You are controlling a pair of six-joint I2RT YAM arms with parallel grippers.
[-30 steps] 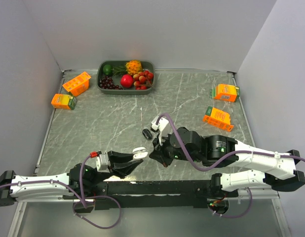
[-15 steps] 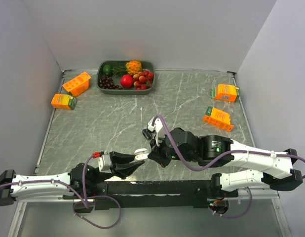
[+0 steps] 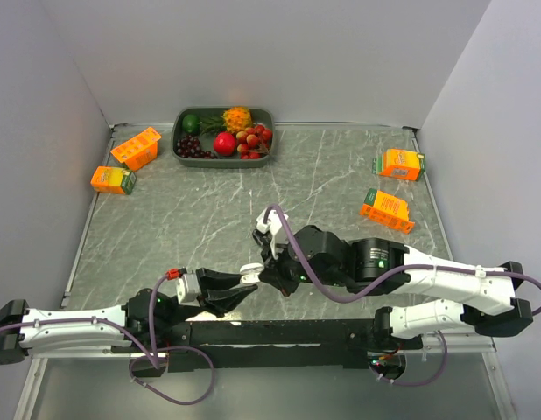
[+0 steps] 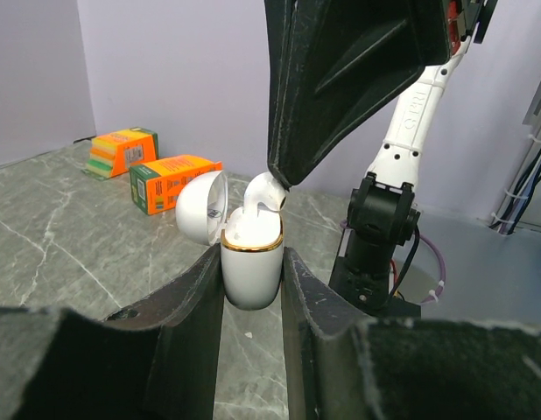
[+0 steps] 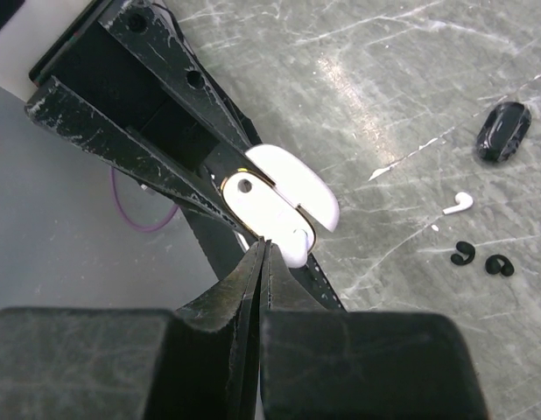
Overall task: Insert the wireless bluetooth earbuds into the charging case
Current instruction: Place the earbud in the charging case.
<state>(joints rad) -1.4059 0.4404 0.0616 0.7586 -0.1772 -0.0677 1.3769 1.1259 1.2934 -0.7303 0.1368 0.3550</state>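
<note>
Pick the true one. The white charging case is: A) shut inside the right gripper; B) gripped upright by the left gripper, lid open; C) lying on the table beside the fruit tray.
B: the left wrist view shows the charging case clamped upright in the left gripper, its lid tipped back.
</note>
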